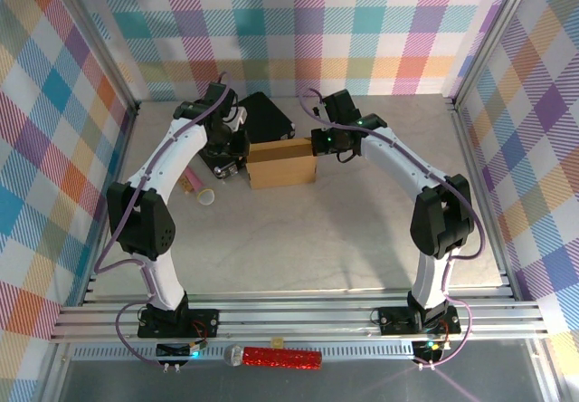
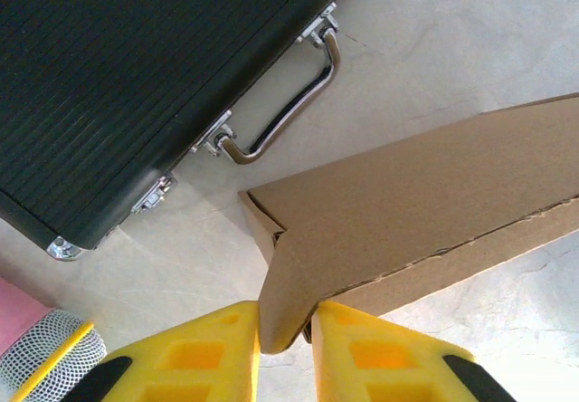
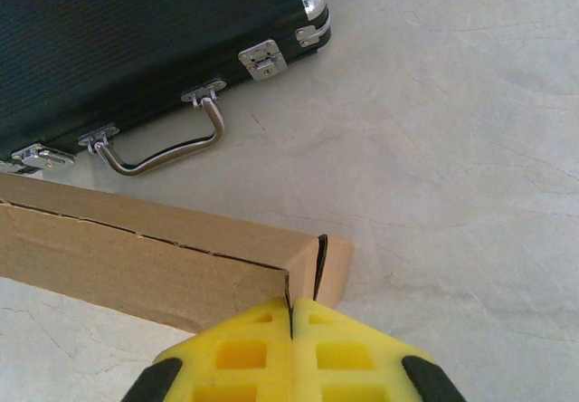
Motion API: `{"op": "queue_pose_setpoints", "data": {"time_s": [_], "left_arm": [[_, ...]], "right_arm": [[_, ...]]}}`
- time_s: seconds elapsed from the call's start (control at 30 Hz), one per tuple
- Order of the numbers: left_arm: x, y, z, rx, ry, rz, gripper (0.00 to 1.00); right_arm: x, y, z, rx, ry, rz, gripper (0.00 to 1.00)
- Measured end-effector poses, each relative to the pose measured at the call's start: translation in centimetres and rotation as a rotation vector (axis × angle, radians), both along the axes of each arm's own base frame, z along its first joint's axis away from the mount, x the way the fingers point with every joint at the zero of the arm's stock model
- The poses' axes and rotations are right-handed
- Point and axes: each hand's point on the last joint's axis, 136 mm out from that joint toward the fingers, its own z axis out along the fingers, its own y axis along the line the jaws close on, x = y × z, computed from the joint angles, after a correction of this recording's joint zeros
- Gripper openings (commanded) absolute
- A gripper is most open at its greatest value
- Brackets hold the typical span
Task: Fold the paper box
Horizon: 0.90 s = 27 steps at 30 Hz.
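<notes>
Left pincer (image 2: pixel 285 322): the yellow fingers (image 2: pixel 204 352) stand either side of a pointed cardboard flap at its tip, still part open. Right pincer (image 3: pixel 291 310): pressed together at the opposite end corner of the box. Whether a cardboard layer is caught between the pads cannot be told.

The paper box (image 1: pixel 282 165) stands partly formed toward the middle of the desk's (image 1: pixel 317 248) far edge, with one arm at each end. A scored seam shows along its long wall, and an end flap on the right side stands slightly ajar.

Black case (image 1: pixel 269 116): just behind the box, handle side facing it, near but not touching. A pink toy microphone lies left of the box.

Risks, as judged:
- The left hold, once closed, would be on the flap tip only, so a pull or twist could slip it free or crease it off its score.
- If the arms move unevenly, the seam could tear or the walls skew.
- A push toward the far edge would drive the box onto the case handle and block the fold.
</notes>
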Motion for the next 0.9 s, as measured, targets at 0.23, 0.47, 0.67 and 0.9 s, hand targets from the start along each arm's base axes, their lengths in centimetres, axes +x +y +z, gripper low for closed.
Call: {"op": "queue_pose_setpoints", "data": {"time_s": [0.23, 0.47, 0.67, 0.9], "left_arm": [[0.2, -0.1, 0.0, -0.005, -0.007, 0.0, 0.24], [0.4, -0.1, -1.3, -0.004, -0.008, 0.0, 0.23], [-0.2, 0.2, -2.4, -0.014, -0.044, 0.009, 0.22], [-0.1, 0.3, -1.0, -0.06, -0.13, 0.032, 0.24]], "right_arm": [[0.0, 0.0, 0.0, 0.001, 0.003, 0.001, 0.0], [0.2, 0.1, 0.0, 0.004, 0.008, 0.002, 0.0], [0.2, 0.3, -0.1, 0.009, 0.019, 0.008, 0.0], [0.1, 0.2, -0.1, 0.014, 0.034, 0.012, 0.0]]}}
